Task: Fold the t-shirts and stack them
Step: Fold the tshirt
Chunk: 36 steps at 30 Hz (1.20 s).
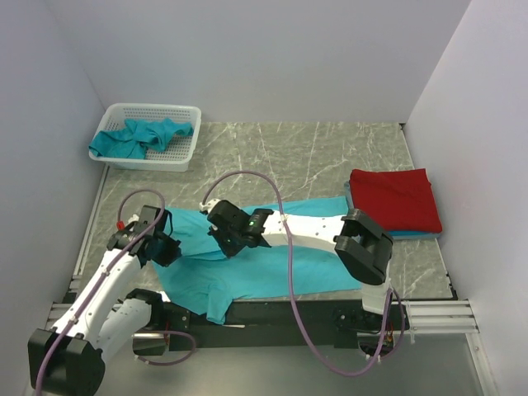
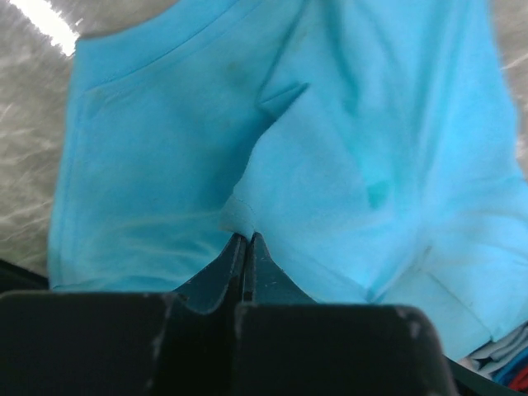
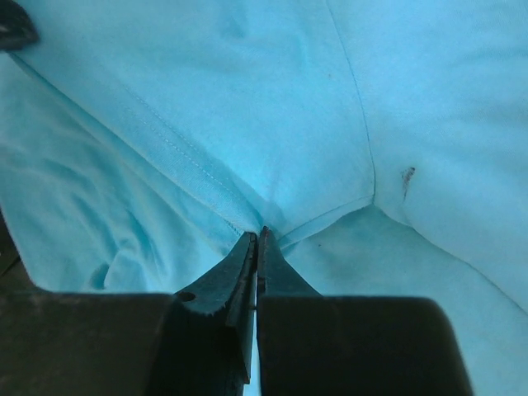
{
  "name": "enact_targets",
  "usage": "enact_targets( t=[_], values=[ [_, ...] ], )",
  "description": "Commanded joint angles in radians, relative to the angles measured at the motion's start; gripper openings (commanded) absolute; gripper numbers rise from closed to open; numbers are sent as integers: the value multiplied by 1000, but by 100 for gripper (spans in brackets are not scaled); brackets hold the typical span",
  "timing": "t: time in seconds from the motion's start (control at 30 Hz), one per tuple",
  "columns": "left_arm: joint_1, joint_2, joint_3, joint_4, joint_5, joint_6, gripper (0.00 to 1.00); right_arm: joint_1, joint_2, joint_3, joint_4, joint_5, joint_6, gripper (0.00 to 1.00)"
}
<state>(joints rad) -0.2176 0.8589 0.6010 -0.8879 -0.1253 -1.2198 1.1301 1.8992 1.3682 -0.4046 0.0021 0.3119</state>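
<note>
A white mesh basket sat at the far left corner of the marbled surface, holding crumpled teal t-shirts. At the right edge, a folded red t-shirt lay stacked on a folded blue t-shirt. One teal t-shirt lay spread close to the arms, its long axis running left to right, with a sleeve pointing toward the near edge at its left end. The left end effector and the right end effector were each fully closed, pinching a fold of that shirt.

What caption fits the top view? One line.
Left gripper and right gripper pinch the spread teal t-shirt.
</note>
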Motion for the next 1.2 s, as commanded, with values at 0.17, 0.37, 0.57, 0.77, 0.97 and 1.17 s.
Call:
enact_targets(
  t=[0.17,0.37,0.57,0.77,0.97,1.17],
  values=[
    [-17,-100,-92,-63,58,-69,1,8,-61,-49,41,-109,-23,8],
    [-31,-126,-75,-108,75,-67,44,10,-97,-92,30,-116,-16,55],
    [-32,-126,67,-134,26,-15,84,7,-158,-95,4,-71,3,74],
    [-32,11,120,16,41,77,99,-101,-239,-129,-11,-5,49,83],
    [-26,268,183,308,105,164,99,-323,-299,-236,13,-4,75,86],
    [23,534,276,394,68,209,100,-534,-267,-285,18,41,62,87]
  ],
)
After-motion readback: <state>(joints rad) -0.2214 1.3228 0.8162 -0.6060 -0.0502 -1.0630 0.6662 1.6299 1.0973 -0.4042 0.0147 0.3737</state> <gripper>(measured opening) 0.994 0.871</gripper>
